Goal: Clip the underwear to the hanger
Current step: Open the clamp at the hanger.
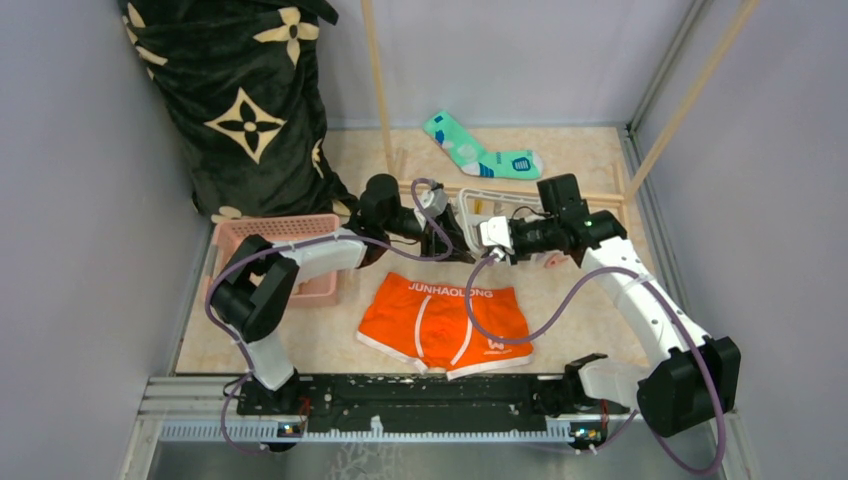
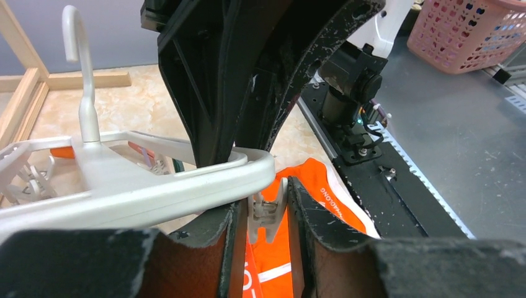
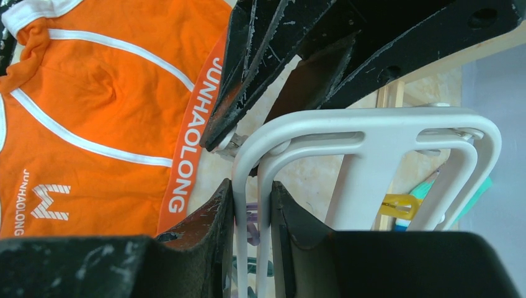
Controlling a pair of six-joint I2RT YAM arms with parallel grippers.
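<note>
Nearest me, the bright orange boxer briefs with white piping (image 1: pixel 445 322) lie flat, unclipped. At their 12 o'clock, my right gripper (image 3: pixel 251 205) clamps the white plastic rectangular drying hanger (image 3: pixel 372 127). My left gripper (image 2: pixel 267 205) straddles a white clothespin (image 2: pixel 265 216); whether it is squeezing I cannot tell. All the clipping seems still to do.

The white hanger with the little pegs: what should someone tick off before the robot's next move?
1. Right pincer clamped on the hanger frame: ok.
2. Left pincer straddles one white peg: ok.
3. Peg squeezed open: cannot tell.
4. Underwear caught in that peg: not ok, it lies flat on the table.
5. Waistband on the side facing the hanger: ok.
</note>
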